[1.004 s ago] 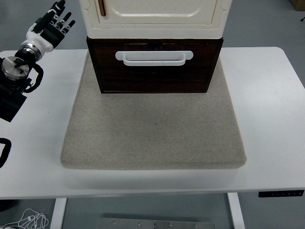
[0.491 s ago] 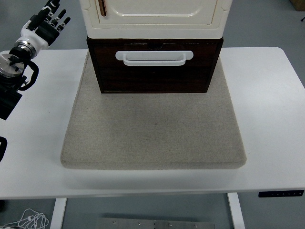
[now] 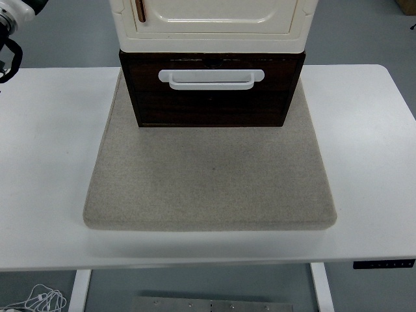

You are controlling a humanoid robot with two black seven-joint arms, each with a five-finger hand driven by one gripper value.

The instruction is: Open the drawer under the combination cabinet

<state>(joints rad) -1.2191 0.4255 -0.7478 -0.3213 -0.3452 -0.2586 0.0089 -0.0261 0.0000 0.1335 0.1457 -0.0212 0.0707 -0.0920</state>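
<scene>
A: One view only, the head camera. Dark brown drawer sits under the cream cabinet, at the far middle of the counter. Both stand on the back edge of a grey mat.

B: Drawer state?

A: Front panel looks flush with its frame, so closed as far as I can tell. White handle runs across the upper part of the front, nothing touching it.

B: Hands?

A: Left arm shows only as a white and black piece in the top-left corner, well apart from the drawer. Its hand is cut off by the frame edge, so whether it is wide or narrow cannot be told. Right arm does not show.

B: Cabinet door?

A: Shut, with a thin brown handle on its left side.
</scene>
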